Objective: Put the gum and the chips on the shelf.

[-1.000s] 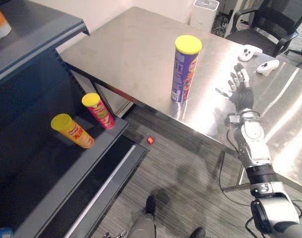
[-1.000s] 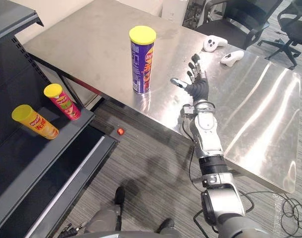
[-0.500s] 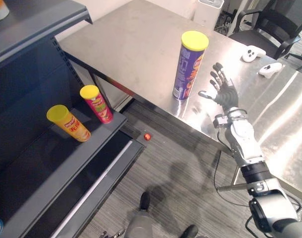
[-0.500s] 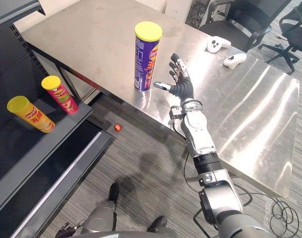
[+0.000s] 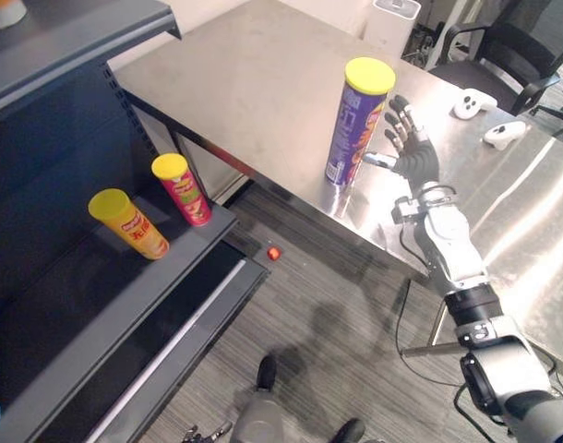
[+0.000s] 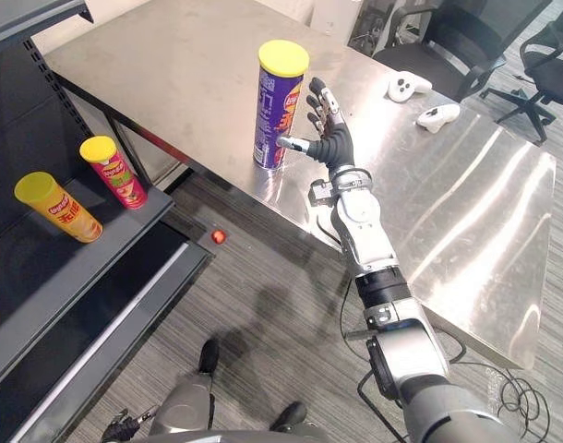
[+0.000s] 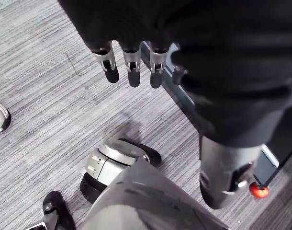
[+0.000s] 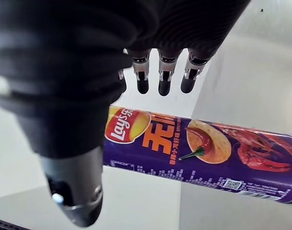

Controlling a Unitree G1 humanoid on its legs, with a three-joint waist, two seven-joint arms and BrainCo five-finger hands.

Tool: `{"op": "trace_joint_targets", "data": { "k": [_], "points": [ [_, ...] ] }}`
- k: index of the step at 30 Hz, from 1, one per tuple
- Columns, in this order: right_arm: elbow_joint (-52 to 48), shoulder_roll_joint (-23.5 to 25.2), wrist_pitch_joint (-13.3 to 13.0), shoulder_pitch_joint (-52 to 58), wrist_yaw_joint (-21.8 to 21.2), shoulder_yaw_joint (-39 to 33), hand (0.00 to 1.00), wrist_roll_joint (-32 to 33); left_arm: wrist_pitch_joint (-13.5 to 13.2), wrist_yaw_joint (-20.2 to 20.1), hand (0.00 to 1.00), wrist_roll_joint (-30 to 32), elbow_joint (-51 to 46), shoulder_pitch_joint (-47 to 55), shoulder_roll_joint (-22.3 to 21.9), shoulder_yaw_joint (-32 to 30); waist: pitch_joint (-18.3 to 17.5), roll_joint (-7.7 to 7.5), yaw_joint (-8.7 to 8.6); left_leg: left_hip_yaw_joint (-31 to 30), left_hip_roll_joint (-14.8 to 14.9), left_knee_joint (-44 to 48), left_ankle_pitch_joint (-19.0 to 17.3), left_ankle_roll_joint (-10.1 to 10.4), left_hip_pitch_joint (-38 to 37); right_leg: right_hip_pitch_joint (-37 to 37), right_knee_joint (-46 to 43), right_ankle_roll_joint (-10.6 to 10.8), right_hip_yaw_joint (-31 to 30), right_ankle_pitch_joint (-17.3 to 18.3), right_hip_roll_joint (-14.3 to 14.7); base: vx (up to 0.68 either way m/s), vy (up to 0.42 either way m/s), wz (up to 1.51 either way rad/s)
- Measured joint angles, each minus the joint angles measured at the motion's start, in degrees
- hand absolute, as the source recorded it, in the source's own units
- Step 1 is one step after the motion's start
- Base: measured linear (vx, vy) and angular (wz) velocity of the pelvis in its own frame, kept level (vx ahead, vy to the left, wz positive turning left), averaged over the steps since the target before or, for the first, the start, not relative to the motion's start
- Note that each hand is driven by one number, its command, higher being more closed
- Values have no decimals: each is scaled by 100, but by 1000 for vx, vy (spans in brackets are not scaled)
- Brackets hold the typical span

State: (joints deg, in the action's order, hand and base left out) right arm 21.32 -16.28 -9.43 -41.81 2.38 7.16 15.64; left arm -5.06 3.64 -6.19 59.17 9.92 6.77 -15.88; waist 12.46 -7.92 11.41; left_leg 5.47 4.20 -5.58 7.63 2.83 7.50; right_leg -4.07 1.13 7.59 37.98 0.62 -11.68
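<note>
Right robot hand (image 5: 413, 155) spread wide open beside the purple chips can (image 5: 355, 125), nothing grabbed yet

Left eye view: the chips can stands upright near the front edge of the counter (image 5: 254, 83), and the shelf (image 5: 125, 305) sits off to the left with a yellow can (image 5: 129, 224) and a red can (image 5: 182, 189) on it. Right eye view: fingers apart, thumb tip right at the can's side, can't tell if it touches. Right wrist view: the can lies just past the straight fingertips. Left wrist view: the left robot hand (image 7: 132, 67) hangs over the floor, fingers loose, holding nothing.
</note>
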Motion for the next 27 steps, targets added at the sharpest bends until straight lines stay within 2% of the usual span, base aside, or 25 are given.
{"op": "trace_joint_targets", "data": {
  "k": [27],
  "points": [
    [262, 110, 129, -452, 85, -2, 0, 9, -3, 45, 0, -38, -44, -74, 28, 23, 44, -60, 42, 13, 21, -2, 6, 6, 138, 171, -35, -12, -33, 8, 5, 1, 0, 0]
  ]
}}
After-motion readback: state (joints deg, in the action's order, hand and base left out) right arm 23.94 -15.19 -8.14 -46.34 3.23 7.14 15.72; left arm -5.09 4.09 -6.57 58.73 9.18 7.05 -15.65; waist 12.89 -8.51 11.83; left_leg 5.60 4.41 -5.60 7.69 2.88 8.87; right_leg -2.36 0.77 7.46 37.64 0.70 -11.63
